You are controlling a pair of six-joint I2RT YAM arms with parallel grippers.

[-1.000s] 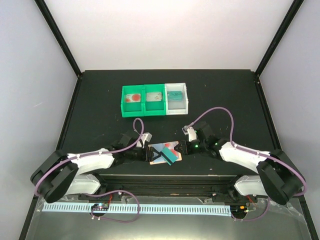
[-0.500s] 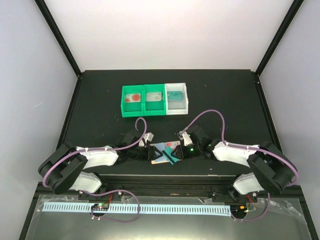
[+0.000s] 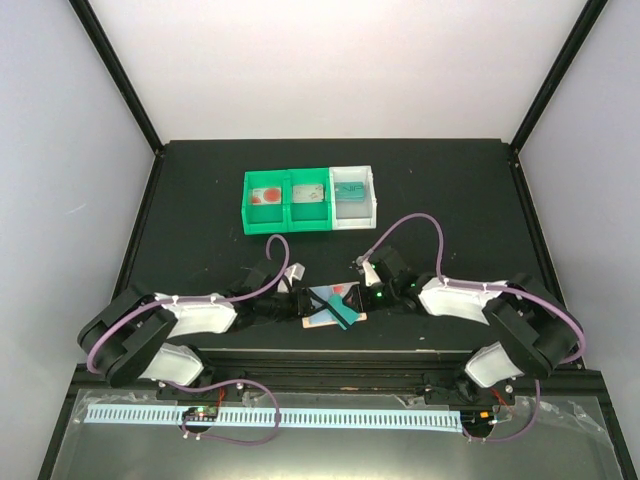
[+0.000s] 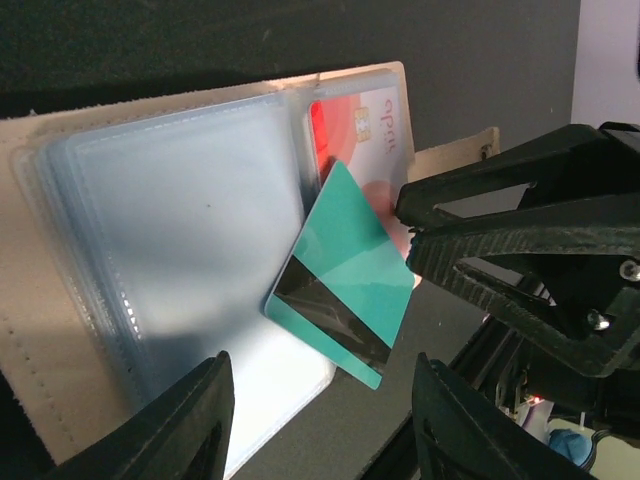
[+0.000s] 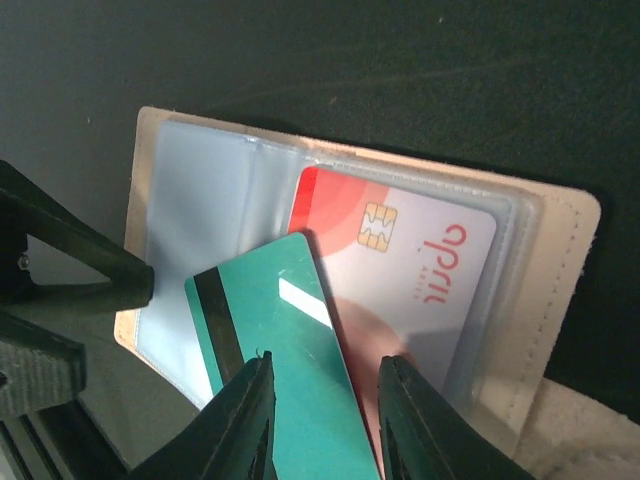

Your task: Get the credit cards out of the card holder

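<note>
The tan card holder (image 3: 318, 322) lies open near the table's front edge, its blue-grey sleeves (image 4: 180, 220) facing up. A teal card (image 5: 290, 340) with a black stripe sticks out of it slantwise, also seen in the left wrist view (image 4: 350, 270) and from above (image 3: 340, 313). A white card with red (image 5: 430, 270) sits in the right sleeve. My right gripper (image 5: 327, 360) is open, one finger on each side of the teal card's near end. My left gripper (image 4: 320, 358) is open over the holder's left half. From above, the left gripper (image 3: 298, 305) and the right gripper (image 3: 362, 297) flank the holder.
Two joined green bins (image 3: 288, 215) and a white bin (image 3: 372, 200) stand at mid-table. They hold a white-and-red card, a grey card and a teal card. The right gripper's black fingers (image 4: 520, 230) fill the right side of the left wrist view.
The left gripper has moved only slightly. The right one has come down at the teal card. The holder and card have shifted only slightly.
</note>
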